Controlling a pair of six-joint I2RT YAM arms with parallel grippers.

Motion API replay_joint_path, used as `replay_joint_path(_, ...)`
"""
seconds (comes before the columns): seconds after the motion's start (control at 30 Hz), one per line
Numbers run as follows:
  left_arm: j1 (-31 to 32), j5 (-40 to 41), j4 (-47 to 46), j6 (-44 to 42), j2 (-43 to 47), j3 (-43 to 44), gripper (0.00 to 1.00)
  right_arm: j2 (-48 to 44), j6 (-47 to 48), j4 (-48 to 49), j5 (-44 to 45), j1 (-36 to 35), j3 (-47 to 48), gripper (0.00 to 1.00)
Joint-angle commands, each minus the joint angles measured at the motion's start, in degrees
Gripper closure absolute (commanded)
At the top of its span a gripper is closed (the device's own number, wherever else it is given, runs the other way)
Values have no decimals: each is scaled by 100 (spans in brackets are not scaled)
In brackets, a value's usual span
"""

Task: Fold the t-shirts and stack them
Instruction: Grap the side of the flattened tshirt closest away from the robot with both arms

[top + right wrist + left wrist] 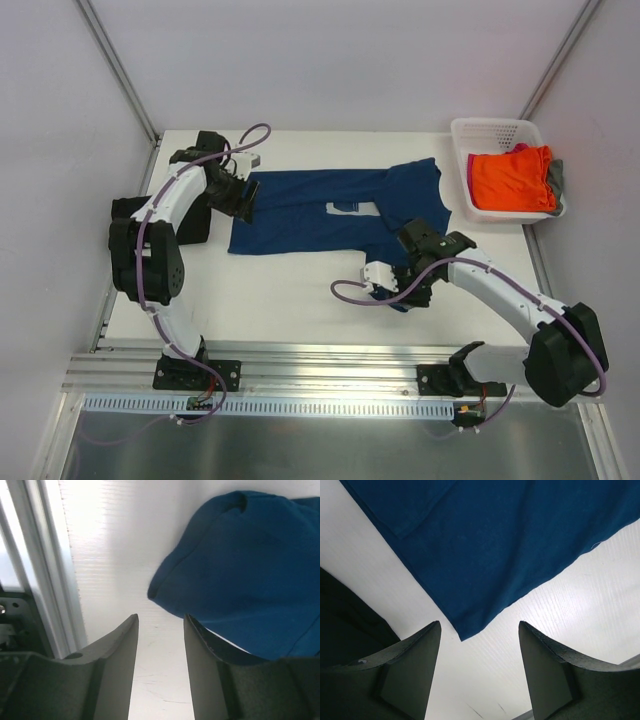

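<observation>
Navy t-shirt (320, 210) spread on worktop (290, 288).
I see left end effector (479, 627) and right end effector (160, 617) both released — gripping nothing.

You have a shirt (320, 212) spread across the middle of the desk (290, 285); the basket (495, 130) at its far right corner holds other shirts (512, 180).

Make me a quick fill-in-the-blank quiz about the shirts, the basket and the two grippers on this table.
1. The spread-out shirt on the table is ____.
2. The crumpled shirt on top in the basket is ____.
3. The left gripper and right gripper are both ____, holding nothing.
4. The basket sits at the table's far ____ corner.

Missing words: blue; orange; open; right.
</observation>
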State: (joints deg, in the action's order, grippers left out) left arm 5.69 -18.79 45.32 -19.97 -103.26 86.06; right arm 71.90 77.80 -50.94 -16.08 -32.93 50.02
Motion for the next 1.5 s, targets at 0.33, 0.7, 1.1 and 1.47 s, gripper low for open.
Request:
replay_joint_path(0.33, 81, 42, 152, 63, -54, 341, 36, 905, -415, -224, -432, -109, 35, 60)
replay_joint_path(0.7, 81, 112, 161, 98, 96, 218, 36, 1335, -309, 233, -115, -153, -282, 62)
replay_joint_path(1.1, 90, 173, 170, 81, 140, 183, 35, 1758, -634, 1058, 482, -153, -212, 99)
replay_joint_path(1.47, -42, 850, -49, -683, 578, -572, 39, 1028, -1206, 296, 922, -12, 1088, 99)
